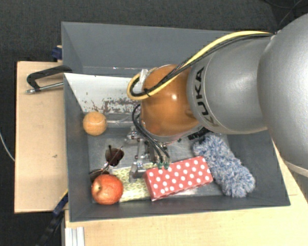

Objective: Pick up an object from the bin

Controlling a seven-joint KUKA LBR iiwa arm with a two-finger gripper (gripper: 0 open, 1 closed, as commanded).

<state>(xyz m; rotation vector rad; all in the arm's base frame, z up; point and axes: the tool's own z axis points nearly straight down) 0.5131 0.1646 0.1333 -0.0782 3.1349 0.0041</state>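
Front of the bin (77, 158), red apple (107, 189) and spotted box (178, 177) flank a pale cloth (129, 187), gripper (139, 165) low over it, open or closed I cannot tell, likely approaching, next needing a firm close, orange ball (94, 123) behind.

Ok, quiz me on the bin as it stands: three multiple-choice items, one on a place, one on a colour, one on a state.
1. The red apple lies: A in the lower-left corner of the bin in this view; B at its upper right; C outside it.
2. The box beside the gripper is: A plain green; B red with white dots; C black.
3. The tan ball is: A gripped; B on the box; C lying apart from the rest.
Answers: 1 A, it sits at lower left; 2 B, the dots show plainly; 3 C, no other thing touches it.
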